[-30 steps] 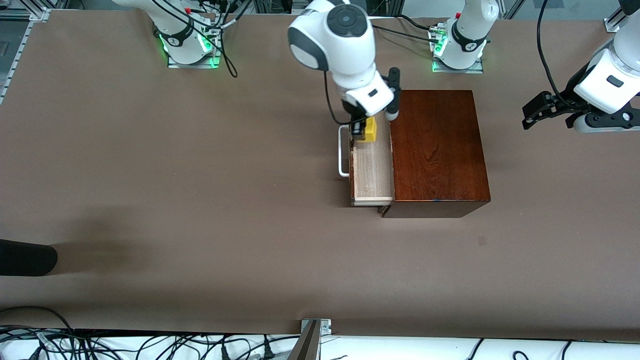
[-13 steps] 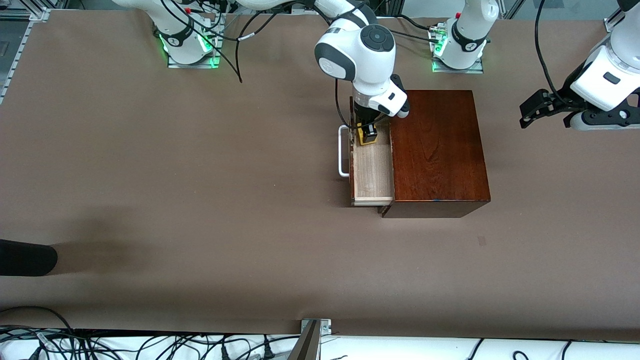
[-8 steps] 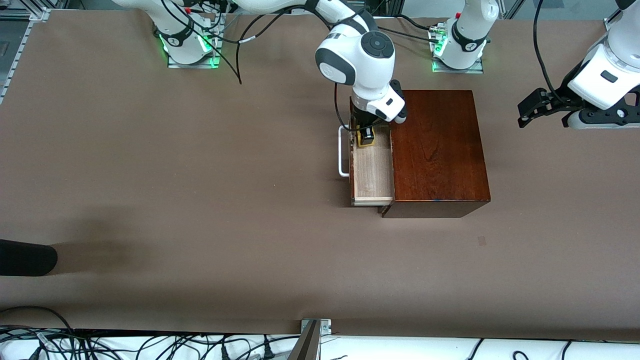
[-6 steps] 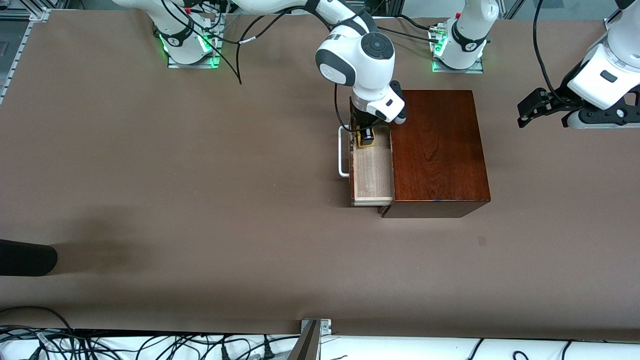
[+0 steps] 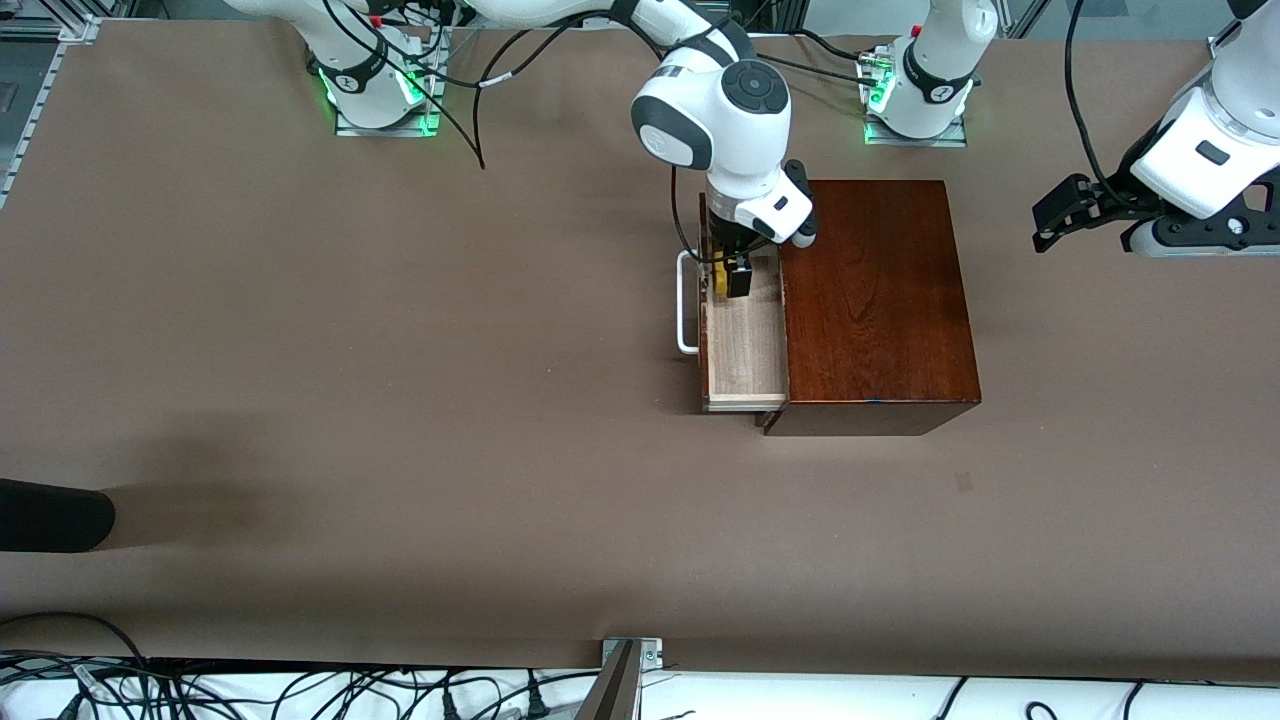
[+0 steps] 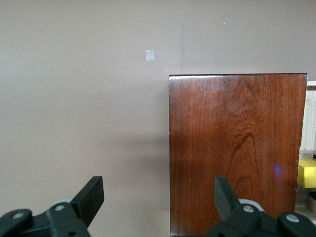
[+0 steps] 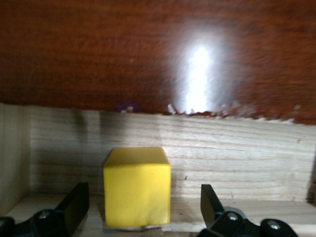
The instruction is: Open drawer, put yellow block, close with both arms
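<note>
Here the yellow block [image 7: 137,186] sits on the pale wood floor of the open drawer [image 5: 745,345], in the end of the drawer farther from the front camera. In the right wrist view it rests between the two black fingers [image 7: 73,205] with a gap on each side, one finger closer to it than the other, so the right gripper [image 5: 733,276] stands with its jaws spread and grips nothing. That gripper reaches down into the drawer over the block. The drawer is pulled out of the reddish-brown wooden box [image 5: 875,300] toward the right arm's end of the table, its white U-shaped handle [image 5: 684,302] at its front. The brown table [image 5: 400,400] carries the box near its middle.

The left gripper [image 5: 1060,212] hangs in the air toward the left arm's end of the table, apart from the box, and waits. In the left wrist view its jaws are wide apart and hold nothing, with the box top and a corner of the yellow block showing past them.
</note>
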`<control>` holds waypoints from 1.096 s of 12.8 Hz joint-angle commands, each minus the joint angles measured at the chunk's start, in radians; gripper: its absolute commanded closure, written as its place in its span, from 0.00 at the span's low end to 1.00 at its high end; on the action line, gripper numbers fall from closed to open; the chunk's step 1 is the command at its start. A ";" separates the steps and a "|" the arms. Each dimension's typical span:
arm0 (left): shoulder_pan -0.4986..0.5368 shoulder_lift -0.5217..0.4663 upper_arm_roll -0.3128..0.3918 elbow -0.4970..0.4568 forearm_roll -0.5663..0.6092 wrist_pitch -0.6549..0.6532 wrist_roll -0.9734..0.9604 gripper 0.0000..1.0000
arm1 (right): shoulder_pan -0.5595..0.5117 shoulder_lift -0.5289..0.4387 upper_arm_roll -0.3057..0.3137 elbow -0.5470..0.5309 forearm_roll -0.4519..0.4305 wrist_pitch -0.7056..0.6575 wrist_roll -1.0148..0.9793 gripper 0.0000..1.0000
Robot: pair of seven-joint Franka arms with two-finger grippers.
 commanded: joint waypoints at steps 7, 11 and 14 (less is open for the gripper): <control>-0.028 0.008 0.001 0.043 -0.025 -0.041 0.134 0.00 | -0.073 -0.229 -0.028 0.019 0.024 -0.213 0.081 0.00; -0.084 0.036 -0.009 0.051 -0.022 -0.106 0.400 0.00 | -0.247 -0.316 -0.028 0.021 0.033 -0.235 0.072 0.00; -0.138 0.118 -0.026 0.051 -0.072 -0.127 0.740 0.00 | -0.306 -0.387 -0.083 0.015 0.035 -0.247 0.081 0.00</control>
